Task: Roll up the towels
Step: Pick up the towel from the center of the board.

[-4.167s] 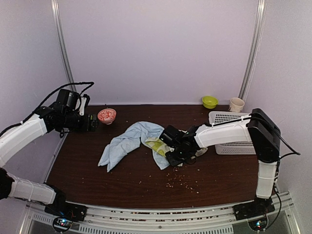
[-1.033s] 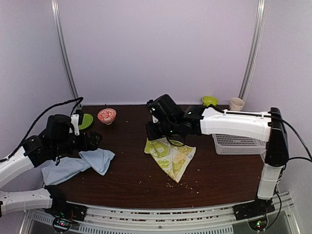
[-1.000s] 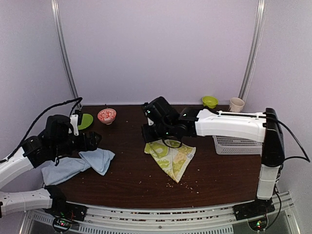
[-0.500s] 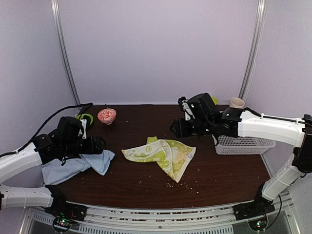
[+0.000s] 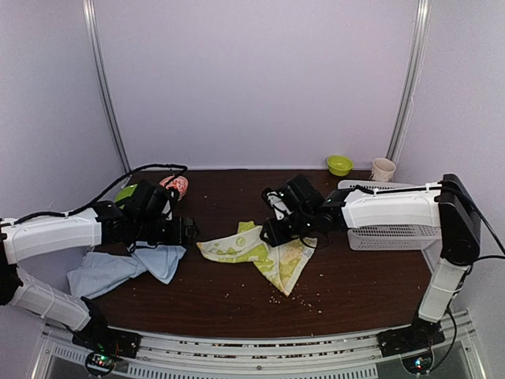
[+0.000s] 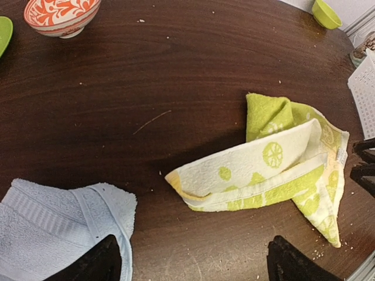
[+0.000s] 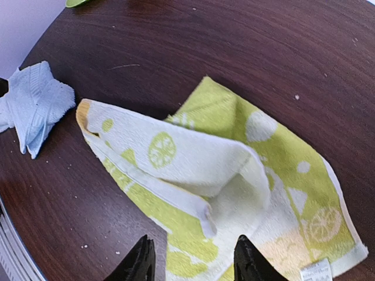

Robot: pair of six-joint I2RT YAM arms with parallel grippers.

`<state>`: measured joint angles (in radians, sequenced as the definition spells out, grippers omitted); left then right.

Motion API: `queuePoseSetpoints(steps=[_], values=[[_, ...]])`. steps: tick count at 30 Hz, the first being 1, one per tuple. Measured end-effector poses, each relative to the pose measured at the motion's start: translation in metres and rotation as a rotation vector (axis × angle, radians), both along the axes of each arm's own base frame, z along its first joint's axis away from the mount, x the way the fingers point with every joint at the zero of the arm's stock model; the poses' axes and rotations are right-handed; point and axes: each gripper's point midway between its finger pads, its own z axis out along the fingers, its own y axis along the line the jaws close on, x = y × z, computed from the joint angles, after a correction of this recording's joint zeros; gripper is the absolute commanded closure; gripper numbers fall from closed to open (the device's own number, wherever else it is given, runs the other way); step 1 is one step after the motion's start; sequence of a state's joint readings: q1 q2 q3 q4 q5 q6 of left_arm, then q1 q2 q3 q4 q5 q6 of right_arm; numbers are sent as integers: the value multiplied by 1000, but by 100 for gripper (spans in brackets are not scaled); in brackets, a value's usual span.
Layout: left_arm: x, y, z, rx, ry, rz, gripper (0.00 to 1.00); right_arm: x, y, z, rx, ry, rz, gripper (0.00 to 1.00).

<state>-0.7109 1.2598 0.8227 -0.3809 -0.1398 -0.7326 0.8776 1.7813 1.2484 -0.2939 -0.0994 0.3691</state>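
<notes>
- Lime-green and cream towel (image 5: 264, 251): lies mid-surface, unrolled, with one flap folded over the rest and a corner standing up.
- Pale blue towel (image 5: 122, 268): bunched at the left, near the front edge of the surface (image 5: 221, 308) and partly under the left arm. Not rolled.
- Left gripper (image 5: 186, 231): fingers spread wide and holding nothing. It hovers between the two towels, facing the green one.
- Right gripper (image 5: 271, 234): fingers apart and holding nothing. It hangs low over the far side of the green towel.
- Risk: a roll started on the green towel as it lies would probably come out lopsided, because of the crossed flap. A pinch there might lift only the top layer.
- Risk: both grippers are near the same towel, so closing in together could make them clash.
- Risk: the blue towel could be dragged off the front edge if it is pulled that way.
- Risk: crumbs (image 5: 293, 298) just in front of the green towel could be rolled into the cloth.
- Surroundings: the white basket (image 5: 390, 229) stands just right of the green towel and limits spreading on that side.
- Surroundings: the orange-patterned bowl (image 6: 61, 14), green bowl (image 5: 340, 164) and cup (image 5: 383, 169) stand well back, out of the way.
</notes>
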Motion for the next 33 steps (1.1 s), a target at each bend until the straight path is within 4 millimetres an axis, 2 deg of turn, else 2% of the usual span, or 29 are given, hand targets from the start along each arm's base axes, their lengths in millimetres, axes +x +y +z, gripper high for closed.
queuePoseSetpoints(steps=[3,7,17,21,27,31,33], values=[[-1,2,0,2,3,8,12,6,19,0,16,-8,43,54],[-1,5,3,2,-6,19,12,9,28,-9,7,2,72,55],[-2,9,3,14,-12,30,12,9,30,-47,-72,60,93,51],[-3,11,-1,24,-6,32,12,7,28,-51,-86,65,98,50],[-8,15,-9,41,12,33,12,10,31,-46,-83,57,103,65],[-9,17,-10,43,14,34,12,8,31,-46,-84,63,114,68],[-9,17,-10,42,13,34,12,6,32,-46,-86,69,124,74]])
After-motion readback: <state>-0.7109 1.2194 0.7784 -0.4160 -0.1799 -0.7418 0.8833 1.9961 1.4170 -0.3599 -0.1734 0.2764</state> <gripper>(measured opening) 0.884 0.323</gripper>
